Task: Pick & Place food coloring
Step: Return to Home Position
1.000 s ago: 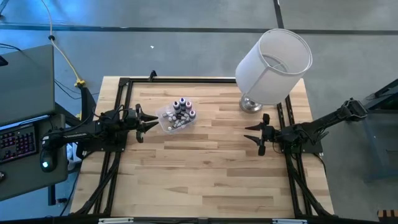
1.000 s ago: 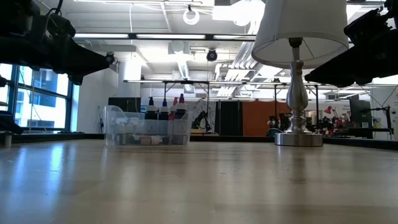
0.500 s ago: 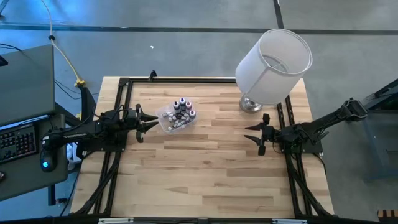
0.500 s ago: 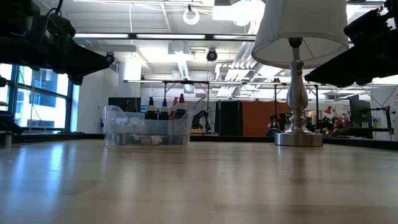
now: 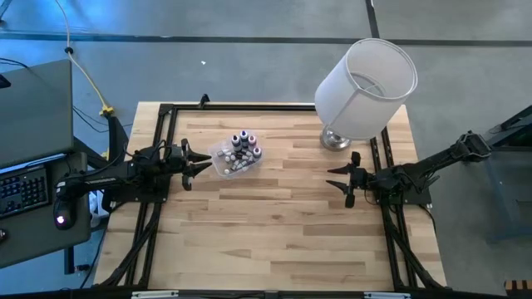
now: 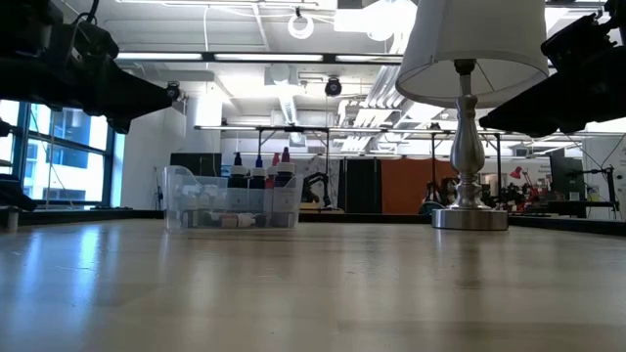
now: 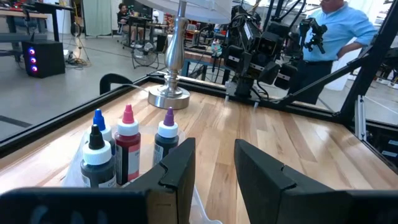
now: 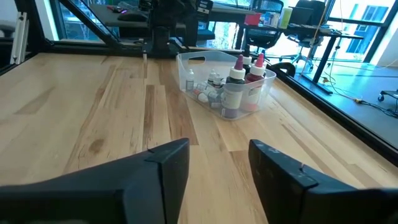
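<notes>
Nothing has shifted over the last second: both arms and every object sit exactly where they were, which suggests the retreat to rest is finished or nearly so. At the left edge of the tabletop point(image 5: 274, 232), the left pincer point(image 5: 204, 164) hangs just beside the clear tub point(image 5: 219, 154), pointing at it without touching. Its wrist view shows the two fingers held moderately apart with nothing between them. The food coloring bottles point(image 5: 241, 145) stand upright together inside that tub, pink, purple, blue and dark tips all visible from the left wrist, with smaller whitish pieces point(image 8: 208, 93) lying on the tub's floor beside them. No bottle shows on the bare wood in any view, so by my reading the picking and placing is complete. Farther right, the lamp point(image 5: 366, 76) stands at the far corner, well apart from the tub. Near the right edge the right pincer point(image 5: 331, 177) rests above the wood below the lamp's base, its fingers likewise parted and empty, facing across toward the tub.
</notes>
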Tool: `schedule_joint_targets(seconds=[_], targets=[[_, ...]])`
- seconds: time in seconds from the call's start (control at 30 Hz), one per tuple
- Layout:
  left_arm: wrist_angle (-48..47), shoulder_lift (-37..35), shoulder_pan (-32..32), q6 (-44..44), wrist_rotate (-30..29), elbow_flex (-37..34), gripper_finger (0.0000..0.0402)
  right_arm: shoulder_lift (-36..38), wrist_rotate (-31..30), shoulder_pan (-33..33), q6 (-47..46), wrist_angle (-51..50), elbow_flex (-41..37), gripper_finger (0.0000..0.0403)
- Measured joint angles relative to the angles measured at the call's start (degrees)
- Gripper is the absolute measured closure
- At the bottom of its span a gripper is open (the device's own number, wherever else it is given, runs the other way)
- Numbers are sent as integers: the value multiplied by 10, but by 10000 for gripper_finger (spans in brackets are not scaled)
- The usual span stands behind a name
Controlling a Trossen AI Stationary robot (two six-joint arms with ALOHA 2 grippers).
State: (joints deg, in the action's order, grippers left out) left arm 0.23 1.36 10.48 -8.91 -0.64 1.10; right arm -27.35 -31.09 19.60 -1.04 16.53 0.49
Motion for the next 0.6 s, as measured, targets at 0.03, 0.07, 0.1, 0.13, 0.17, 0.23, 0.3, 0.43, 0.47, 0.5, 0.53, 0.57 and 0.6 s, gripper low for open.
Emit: schedule_joint_targets(seconds=[0.03,0.07,0.1,0.13,0.17,0.23,0.3,0.43,0.47,0.5,0.53,0.57,0.6], targets=[[0,0,0,0,0,0,291,0,0,0,0,0,0,243],[0,0,0,0,0,0,291,0,0,0,0,0,0,244],[0,0,0,0,0,0,291,0,0,0,0,0,0,246],[0,0,0,0,0,0,291,0,0,0,0,0,0,246],[0,0,0,0,0,0,291,0,0,0,0,0,0,246],[0,0,0,0,0,0,291,0,0,0,0,0,0,246],[0,0,0,0,0,0,291,0,0,0,0,0,0,244],[0,0,0,0,0,0,291,0,0,0,0,0,0,240],[0,0,0,0,0,0,291,0,0,0,0,0,0,240],[0,0,0,0,0,0,291,0,0,0,0,0,0,241],[0,0,0,0,0,0,291,0,0,0,0,0,0,242],[0,0,0,0,0,0,291,0,0,0,0,0,0,243],[0,0,0,0,0,0,291,0,0,0,0,0,0,244]])
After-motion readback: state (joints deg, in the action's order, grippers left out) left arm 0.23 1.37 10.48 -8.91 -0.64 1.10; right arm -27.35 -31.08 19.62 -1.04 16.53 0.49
